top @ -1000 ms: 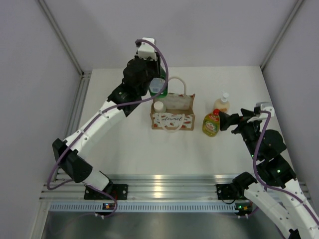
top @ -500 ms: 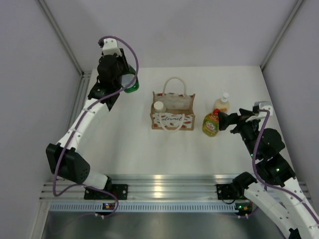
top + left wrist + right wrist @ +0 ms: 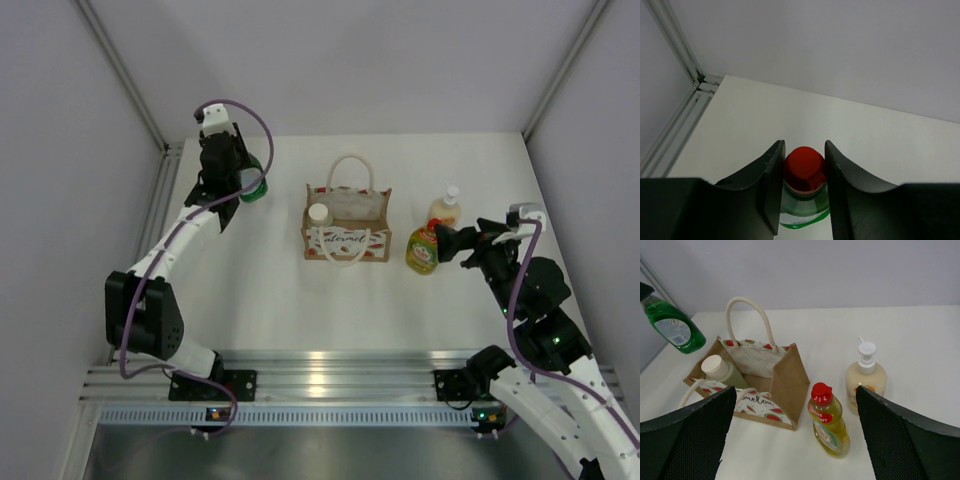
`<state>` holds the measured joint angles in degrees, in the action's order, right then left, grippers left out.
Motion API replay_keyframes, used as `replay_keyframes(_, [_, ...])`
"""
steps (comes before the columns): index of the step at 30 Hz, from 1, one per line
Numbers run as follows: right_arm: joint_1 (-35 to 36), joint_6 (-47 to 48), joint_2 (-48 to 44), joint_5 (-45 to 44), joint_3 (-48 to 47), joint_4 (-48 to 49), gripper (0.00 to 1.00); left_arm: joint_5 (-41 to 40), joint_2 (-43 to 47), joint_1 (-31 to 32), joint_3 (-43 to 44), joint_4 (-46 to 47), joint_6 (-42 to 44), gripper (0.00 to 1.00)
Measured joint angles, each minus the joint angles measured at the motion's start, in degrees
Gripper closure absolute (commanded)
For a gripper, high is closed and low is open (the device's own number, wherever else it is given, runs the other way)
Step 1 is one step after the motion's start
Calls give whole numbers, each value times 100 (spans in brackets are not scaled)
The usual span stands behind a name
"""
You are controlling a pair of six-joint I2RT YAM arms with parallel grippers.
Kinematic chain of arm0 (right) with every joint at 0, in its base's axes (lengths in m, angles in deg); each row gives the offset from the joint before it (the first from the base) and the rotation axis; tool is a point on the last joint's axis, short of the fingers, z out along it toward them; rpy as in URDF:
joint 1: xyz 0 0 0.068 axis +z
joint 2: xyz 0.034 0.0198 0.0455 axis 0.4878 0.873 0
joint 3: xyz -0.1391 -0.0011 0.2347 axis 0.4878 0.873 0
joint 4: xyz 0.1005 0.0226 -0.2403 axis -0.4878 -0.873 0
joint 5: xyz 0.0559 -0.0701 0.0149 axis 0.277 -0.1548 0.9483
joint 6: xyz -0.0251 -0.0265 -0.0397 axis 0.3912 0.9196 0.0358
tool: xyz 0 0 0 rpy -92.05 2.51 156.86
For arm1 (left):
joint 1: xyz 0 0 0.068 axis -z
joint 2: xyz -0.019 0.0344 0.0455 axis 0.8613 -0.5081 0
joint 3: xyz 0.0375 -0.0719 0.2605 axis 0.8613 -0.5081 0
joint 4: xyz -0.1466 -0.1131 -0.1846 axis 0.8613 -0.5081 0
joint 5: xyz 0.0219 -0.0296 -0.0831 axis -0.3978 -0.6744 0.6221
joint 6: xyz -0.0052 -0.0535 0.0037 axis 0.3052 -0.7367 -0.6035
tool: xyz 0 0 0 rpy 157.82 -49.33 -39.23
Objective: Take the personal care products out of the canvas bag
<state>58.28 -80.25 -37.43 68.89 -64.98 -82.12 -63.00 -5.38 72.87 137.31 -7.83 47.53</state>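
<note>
left jaws: shut on the dark green plastic bottle w/ red cap (image 3: 805, 212), pinching it at cap/neck. Bottle hangs over the far-left part of the white desk (image 3: 270, 290), well apart from the bag. Looks not set down yet.
bag: small tan canvas bag w/ pale loop handles (image 3: 346, 240) stands upright mid-desk, mouth open.
in bag: pale grey-green cylinder w/ white lid (image 3: 720, 369), upright at the bag's left end. Nothing else visible inside.
right of bag: yellow-green squeeze bottle w/ red cap (image 3: 829, 422) upright on desk just beside the bag. Cream pump bottle w/ white top (image 3: 866, 380) upright near it, further back.
right jaws: spread wide, empty, facing those two bottles, near the yellow-green one but not touching.
progress: 2 products out and standing, 3rd clear of the bag but in grip, 1 inside. Approx three-quarters done.
left to do: set green bottle down, let go, then fetch the cylinder.
</note>
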Motion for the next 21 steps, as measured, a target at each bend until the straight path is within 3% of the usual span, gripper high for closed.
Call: replay_keyframes(21, [0, -92, -52, 122, 190, 37, 0, -223, -942, 249, -719, 962, 98, 100])
